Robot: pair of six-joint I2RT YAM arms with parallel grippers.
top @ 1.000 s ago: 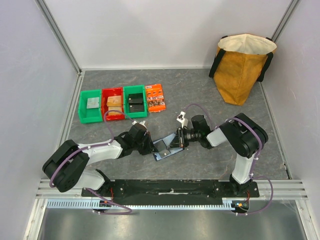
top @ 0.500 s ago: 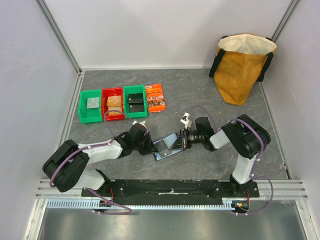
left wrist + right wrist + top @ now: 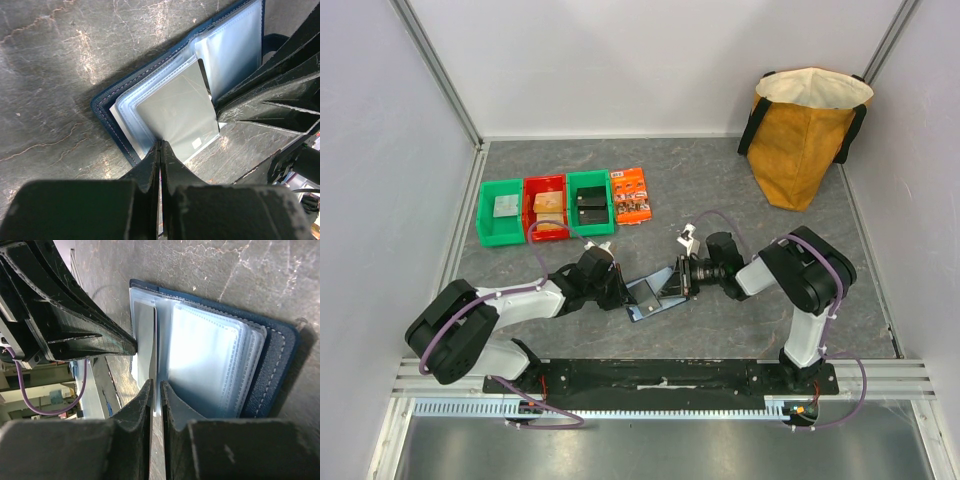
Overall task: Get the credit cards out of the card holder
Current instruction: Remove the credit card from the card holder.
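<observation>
Right gripper [image 3: 156, 384] scooted back toward 9 o'clock, now pinching a clear sleeve on the card holder [image 3: 648, 293] from 3 o'clock, left gripper [image 3: 160, 145] pressed together at its 9 o'clock edge.

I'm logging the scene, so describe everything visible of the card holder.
The card holder is a small navy wallet with pale stitching. It lies open on the grey table between the two arms. Its clear, pale blue plastic sleeves fan out like pages, and one holds a grey card. The right gripper pinches one sleeve leaf. The left gripper, shut, meets the edge of the sleeve holding that card.
</observation>
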